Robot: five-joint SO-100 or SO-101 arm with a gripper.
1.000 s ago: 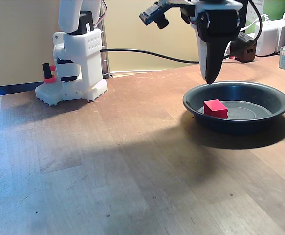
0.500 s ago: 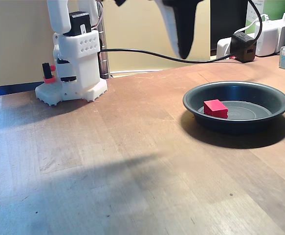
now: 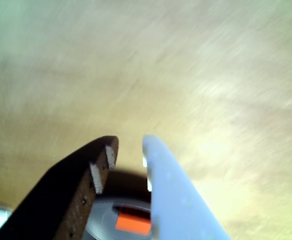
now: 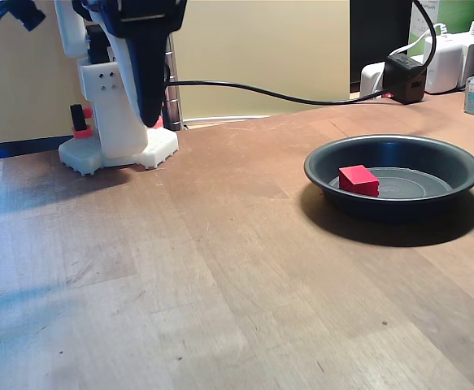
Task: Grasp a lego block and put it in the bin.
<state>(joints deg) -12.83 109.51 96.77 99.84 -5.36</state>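
- Fixed view: my arm has swung clear of the wide shallow dark grey metal pan [image 4: 393, 175] where it was hanging a second ago, and now sits back by my white base [image 4: 119, 130] at the far left of the wooden bench [image 4: 220, 276].
- The small bright red plastic lego block [image 4: 358, 179] is lying flat on the pan's ringed bottom, left of centre, and hasn't budged while I pulled away.
- So I'd call the job pretty much done: brick's in the bin, nothing's touching it, and I'm just heading home.
- Wrist view: my fingers [image 3: 127, 150] are a little apart, a narrow gap between the dark one [image 3: 65, 195] and the white one [image 3: 178, 200], with nothing between them. Not holding anything, not touching anything.
- Same view, down through that gap, I can see the pan [image 3: 101, 220] with the block [image 3: 133, 222] as an orange-red patch in it. The rest is motion-blurred bench.
- In the fixed view I can't judge the gap, since the fingers point down in front of the base.
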